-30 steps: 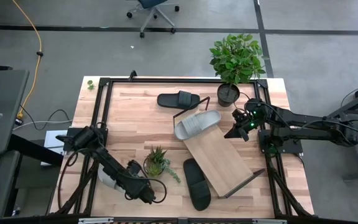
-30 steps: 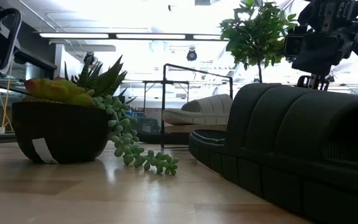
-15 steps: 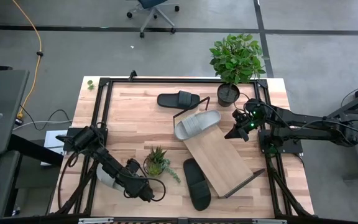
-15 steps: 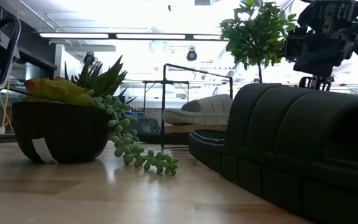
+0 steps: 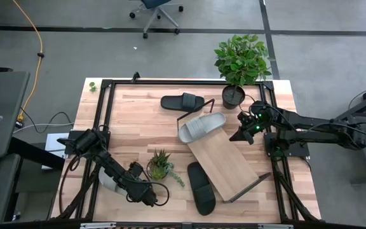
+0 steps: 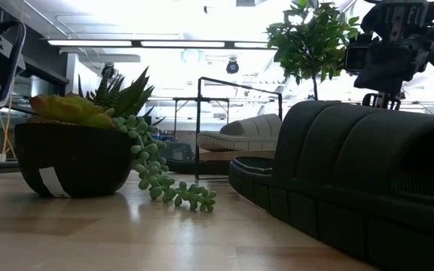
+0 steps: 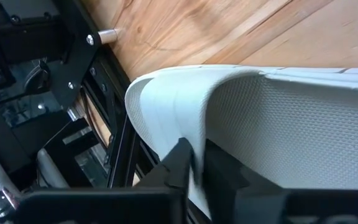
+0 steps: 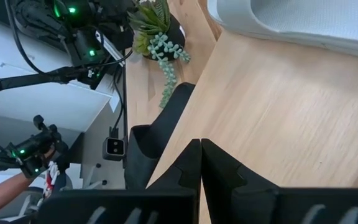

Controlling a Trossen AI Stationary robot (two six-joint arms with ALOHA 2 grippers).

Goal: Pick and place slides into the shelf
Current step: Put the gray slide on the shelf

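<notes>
Left gripper [image 7: 194, 163]: down at the near left edge of the table, fingers pinched onto the rim of a light grey slide [image 7: 278, 130].
Grey slide in hand: it lies right under this gripper, mostly hidden by the arm from above [image 5: 110, 180].
Right gripper [image 5: 242, 135]: fingers pressed together on nothing, hanging over the far right corner of the shelf [image 5: 224, 159].
Shelf: well off to the left gripper's right, past the small succulent pot [image 5: 159, 166]; the slanted board is bare apart from its top end.
Other grey slide [image 5: 201, 127]: sits on the shelf's upper end, close beside the right gripper.
Black slides: one [image 5: 201, 187] on the table against the shelf's near edge, between the left gripper and the shelf; the other [image 5: 182, 101] far across the table, near the tall potted plant [image 5: 240, 63].
Step in hand: looks like the grasp on the second grey slide, one of four shelved.
Next move: probably a shift further toward the near edge, low down by the table frame.
</notes>
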